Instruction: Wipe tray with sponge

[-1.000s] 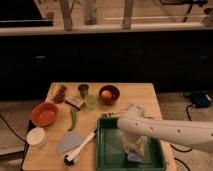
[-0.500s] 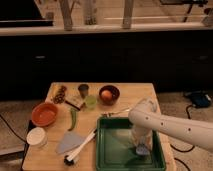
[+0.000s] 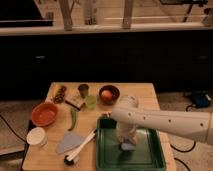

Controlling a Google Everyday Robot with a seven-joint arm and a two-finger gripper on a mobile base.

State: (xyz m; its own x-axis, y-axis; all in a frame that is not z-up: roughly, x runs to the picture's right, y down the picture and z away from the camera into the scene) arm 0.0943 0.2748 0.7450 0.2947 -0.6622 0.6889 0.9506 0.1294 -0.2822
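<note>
My pincer (image 3: pixel 126 143), clenched on the sponge (image 3: pixel 129 147), has slid across the tray (image 3: pixel 151 156) toward the bench's (image 3: pixel 141 93) left edge, so wiping is underway.

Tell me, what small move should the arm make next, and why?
Probably slide the sponge sideways across the tray: the gripper is down at the sponge near the tray's middle, and bare green floor lies on both sides.

A light wooden table (image 3: pixel 145 92) stands on a grey floor (image 3: pixel 15 107) before a dark cabinet front (image 3: pixel 100 60) under a pale counter edge (image 3: pixel 100 29) carrying upright posts (image 3: pixel 66 12), with the gripper (image 3: pixel 126 141) low over the table's near right part
</note>
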